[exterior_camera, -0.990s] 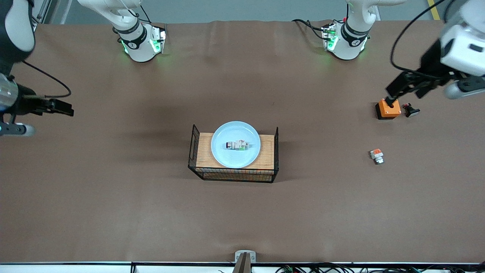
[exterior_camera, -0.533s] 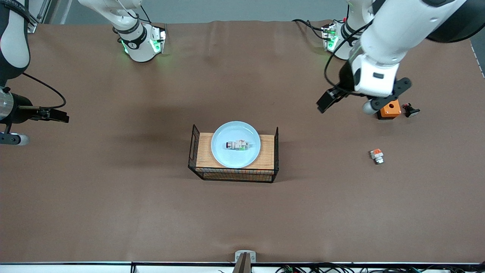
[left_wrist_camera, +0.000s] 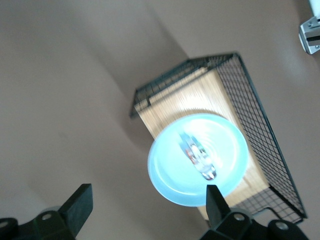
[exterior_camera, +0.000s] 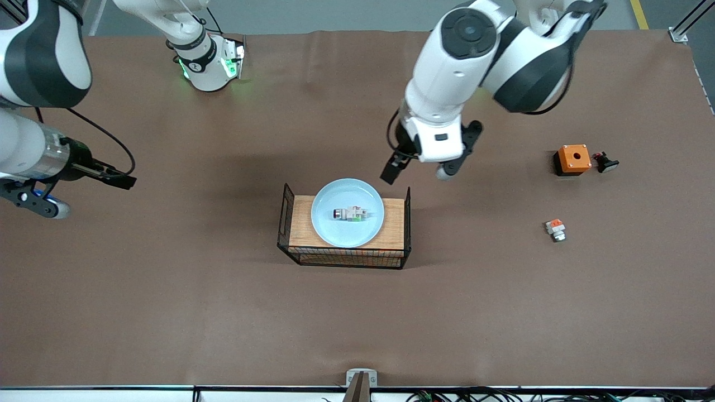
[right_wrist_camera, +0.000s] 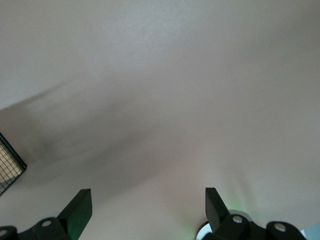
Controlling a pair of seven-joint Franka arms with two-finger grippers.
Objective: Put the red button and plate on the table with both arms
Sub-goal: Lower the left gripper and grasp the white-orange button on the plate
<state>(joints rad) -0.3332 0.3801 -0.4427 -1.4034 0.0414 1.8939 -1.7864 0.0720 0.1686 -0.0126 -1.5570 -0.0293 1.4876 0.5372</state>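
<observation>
The pale-blue plate sits on the wooden-topped wire rack in the middle of the table. The red button, a tiny white part with a grey metal end, lies in the plate. Both show in the left wrist view, the plate with the button in it. My left gripper is open and empty, in the air high above the rack's edge toward the left arm's end. My right gripper is open and empty over bare table toward the right arm's end.
An orange box with a hole and a small black part lie toward the left arm's end. A white piece with an orange-red mark lies nearer the front camera. The rack's wire end shows in the right wrist view.
My left arm has swung from over the orange box to beside the rack and plate. My right gripper has moved a little toward the rack.
</observation>
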